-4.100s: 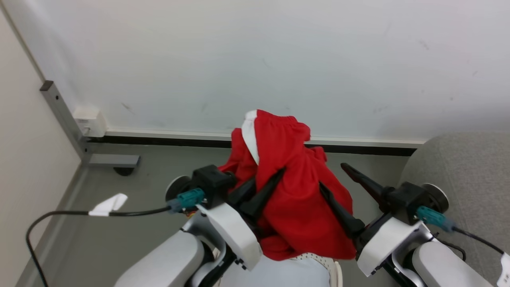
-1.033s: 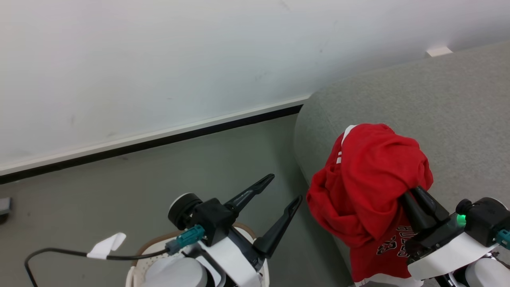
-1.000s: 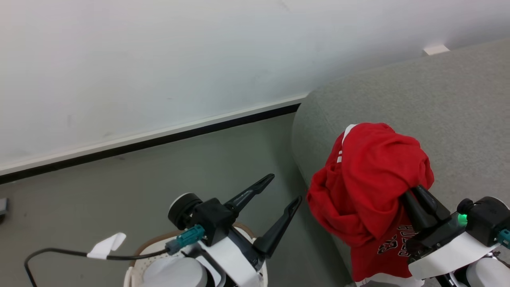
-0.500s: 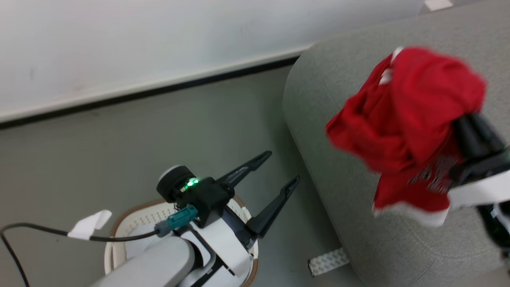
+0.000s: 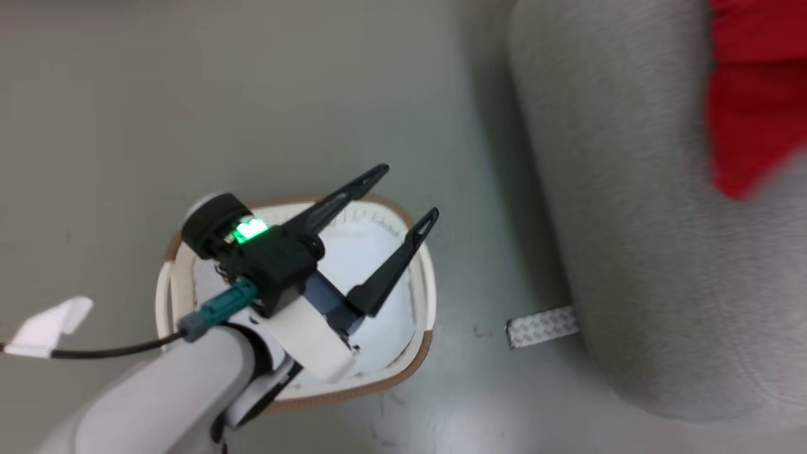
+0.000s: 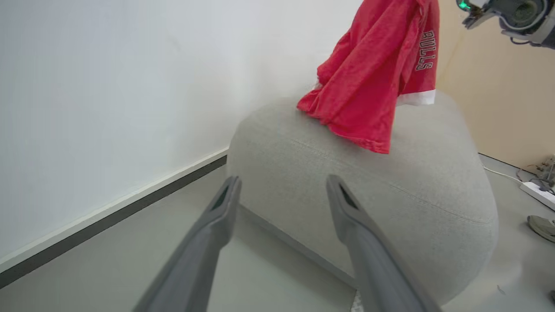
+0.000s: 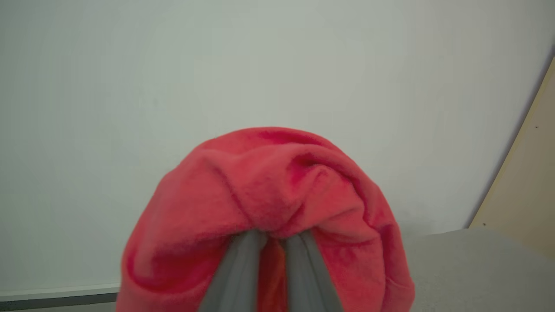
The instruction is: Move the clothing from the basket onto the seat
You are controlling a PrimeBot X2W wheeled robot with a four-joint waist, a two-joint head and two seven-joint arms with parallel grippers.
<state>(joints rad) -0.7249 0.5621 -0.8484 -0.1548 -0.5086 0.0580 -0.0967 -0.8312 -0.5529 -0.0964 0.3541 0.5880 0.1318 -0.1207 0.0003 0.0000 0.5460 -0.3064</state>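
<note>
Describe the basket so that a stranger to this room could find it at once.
Start from the grey seat; on the floor to its left, under the left gripper with open jaws, stands the basket. It holds a white cloth, and its oval cream-white wall with a brown rim sets it apart from the grey around it.

Clothing [image 6: 373, 73] pinched in the right claw [image 7: 277, 236]: red soft knit cloth, matt, slightly fuzzy, with a white hem band and printed lettering. Seat [image 6: 390, 182] ahead of the left claw [image 5: 406, 192]: light grey woven upholstery, matt, coarse grain, stitched seam. Basket [image 5: 423, 277] under the left claw: smooth cream plastic, brown rim. White cloth [image 5: 359, 246] inside it: smooth, matt. Claw fingers [image 6: 208, 242]: dark matt plastic. Floor [image 5: 252, 94]: grey, smooth, faint sheen. Strip [image 5: 542, 326] on the floor right of the left claw: silvery, embossed.
</note>
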